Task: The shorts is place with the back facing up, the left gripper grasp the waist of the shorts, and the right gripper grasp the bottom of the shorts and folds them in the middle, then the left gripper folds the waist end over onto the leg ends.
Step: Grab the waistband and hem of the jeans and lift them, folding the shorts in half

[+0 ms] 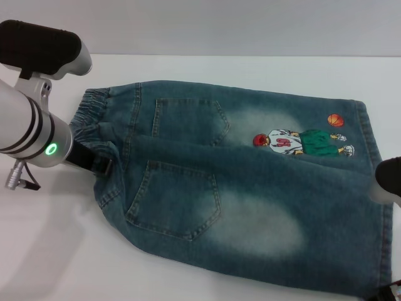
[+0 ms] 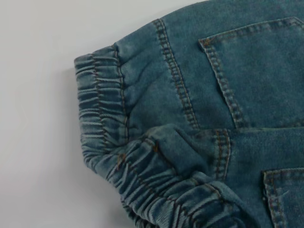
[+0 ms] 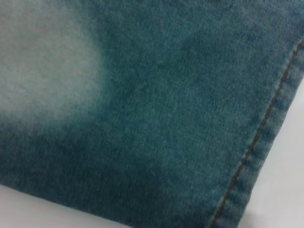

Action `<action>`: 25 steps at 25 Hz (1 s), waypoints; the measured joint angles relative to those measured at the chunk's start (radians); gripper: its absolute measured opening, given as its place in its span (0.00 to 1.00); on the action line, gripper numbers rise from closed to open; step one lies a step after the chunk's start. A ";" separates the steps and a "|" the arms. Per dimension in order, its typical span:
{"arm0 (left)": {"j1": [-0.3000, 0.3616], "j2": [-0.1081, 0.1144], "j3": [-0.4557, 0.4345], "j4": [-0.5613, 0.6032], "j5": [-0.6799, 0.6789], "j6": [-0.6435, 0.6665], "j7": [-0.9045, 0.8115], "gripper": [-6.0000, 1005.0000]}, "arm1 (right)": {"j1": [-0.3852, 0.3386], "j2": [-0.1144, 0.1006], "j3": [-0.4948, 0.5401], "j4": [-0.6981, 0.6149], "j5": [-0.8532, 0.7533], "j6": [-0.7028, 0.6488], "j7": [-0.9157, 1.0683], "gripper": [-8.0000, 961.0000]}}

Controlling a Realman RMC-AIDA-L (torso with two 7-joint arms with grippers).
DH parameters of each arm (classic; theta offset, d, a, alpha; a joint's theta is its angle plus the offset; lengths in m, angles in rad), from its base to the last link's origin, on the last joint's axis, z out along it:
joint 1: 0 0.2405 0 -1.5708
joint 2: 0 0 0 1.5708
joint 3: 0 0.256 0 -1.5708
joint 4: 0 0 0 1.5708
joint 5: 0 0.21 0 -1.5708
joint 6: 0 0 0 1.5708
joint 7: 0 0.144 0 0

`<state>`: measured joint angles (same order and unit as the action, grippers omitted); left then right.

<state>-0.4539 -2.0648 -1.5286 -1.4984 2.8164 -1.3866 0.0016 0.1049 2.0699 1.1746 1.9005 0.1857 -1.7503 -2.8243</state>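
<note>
Right gripper point(image 1: 390, 179): only a black tip shows at the right edge of the head view, right at the leg hems; I cannot tell whether it is clenched or released.
Bottom of the shorts point(image 1: 374, 163): the straight stitched hem edge lies flat on the desk, toward the robot's right; the right wrist view shows the hem point(image 3: 259, 137) with its orange stitching lying against the white surface.
Shorts point(image 1: 250, 194): spread back side up on the white desk point(image 1: 56, 251), two patch pockets showing, long axis running left to right, slightly slanted.
Left gripper point(image 1: 94, 164): its black end is at the bunched fabric just inside the waistband; the arm hides the fingers, so its grip cannot be told.
Waist point(image 1: 94, 110): the gathered elastic band points to the robot's left; in the left wrist view the band point(image 2: 102, 118) is puckered and its near part is folded up.
Print point(image 1: 301, 141): cartoon player with an orange ball, on the far leg near the hem.
</note>
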 joint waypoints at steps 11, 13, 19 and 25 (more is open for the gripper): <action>-0.005 0.002 0.004 0.000 -0.014 0.000 0.006 0.23 | 0.003 0.003 0.001 -0.019 0.005 0.047 0.001 0.69; -0.005 0.002 0.004 0.000 -0.015 0.000 0.009 0.23 | 0.006 0.004 -0.003 -0.019 0.005 0.052 0.003 0.69; -0.005 0.002 0.004 0.000 -0.023 0.003 0.017 0.23 | 0.008 0.005 -0.004 -0.029 0.007 0.064 0.006 0.69; -0.005 0.002 0.004 -0.002 -0.026 0.003 0.017 0.23 | 0.008 0.006 -0.005 -0.032 0.008 0.077 0.010 0.69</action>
<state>-0.4586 -2.0632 -1.5247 -1.5000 2.7899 -1.3835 0.0185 0.1129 2.0755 1.1694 1.8689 0.1934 -1.6734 -2.8143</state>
